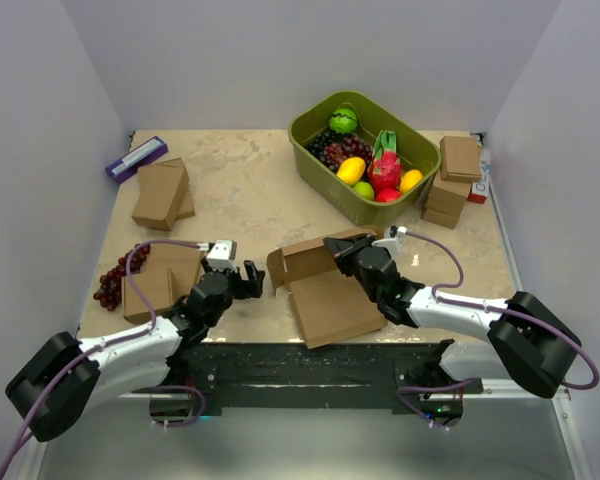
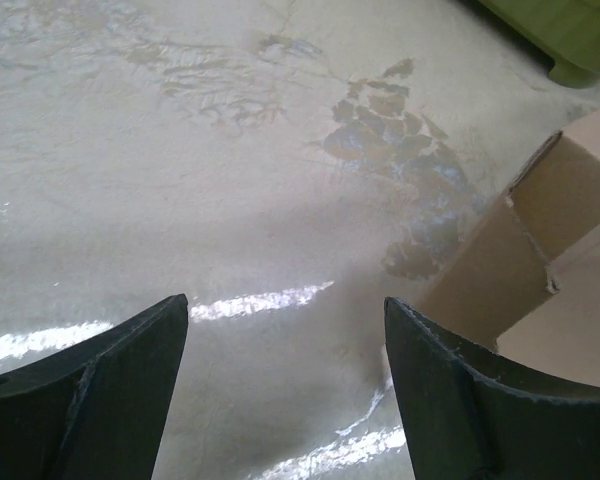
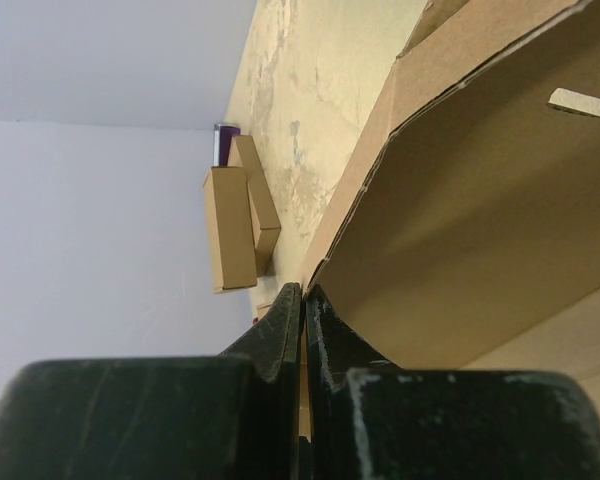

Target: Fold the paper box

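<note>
Right fingers (image 3: pixel 280 340) pinched on creased brown paper box (image 1: pixel 330 305) wall, left fingers (image 2: pixel 100 400) spread over glossy marbled table (image 2: pixel 230 150)

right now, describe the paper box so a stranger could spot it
From the olive-green tub at the table's back right, come toward the near edge. The paper box lies there, about midway across. It alone is an open sheet with raised flaps; the other boxes are closed.

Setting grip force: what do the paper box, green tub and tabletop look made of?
The paper box: thin brown cardboard, matte, creased with raw cut edges. The green tub: probably moulded plastic, smooth, uniform colour. The tabletop: glossy marble-look surface, glare streaks show; stone or laminate, cannot tell.
</note>
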`<state>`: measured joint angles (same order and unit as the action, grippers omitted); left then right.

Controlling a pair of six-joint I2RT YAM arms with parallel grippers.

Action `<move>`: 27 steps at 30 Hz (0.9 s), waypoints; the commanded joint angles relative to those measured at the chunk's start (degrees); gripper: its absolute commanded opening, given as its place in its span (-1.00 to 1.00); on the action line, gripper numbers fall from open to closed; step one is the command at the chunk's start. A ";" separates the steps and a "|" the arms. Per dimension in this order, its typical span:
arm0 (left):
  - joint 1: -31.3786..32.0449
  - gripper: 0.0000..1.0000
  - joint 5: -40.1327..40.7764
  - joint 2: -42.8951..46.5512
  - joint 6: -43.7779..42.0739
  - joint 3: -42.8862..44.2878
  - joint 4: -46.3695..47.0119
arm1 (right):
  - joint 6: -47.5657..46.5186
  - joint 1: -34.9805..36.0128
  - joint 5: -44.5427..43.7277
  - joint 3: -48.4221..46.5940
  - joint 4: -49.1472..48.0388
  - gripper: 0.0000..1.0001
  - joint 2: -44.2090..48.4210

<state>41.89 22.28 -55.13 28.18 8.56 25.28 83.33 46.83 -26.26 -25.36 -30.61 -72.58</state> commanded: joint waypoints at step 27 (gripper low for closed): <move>0.30 0.12 -25.09 -16.32 -11.57 -1.71 36.16 | -1.94 0.11 -2.22 0.23 1.26 -1.00 0.15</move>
<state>42.02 -0.67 -69.69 19.22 4.27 55.75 83.31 46.83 -26.24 -25.36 -30.61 -72.62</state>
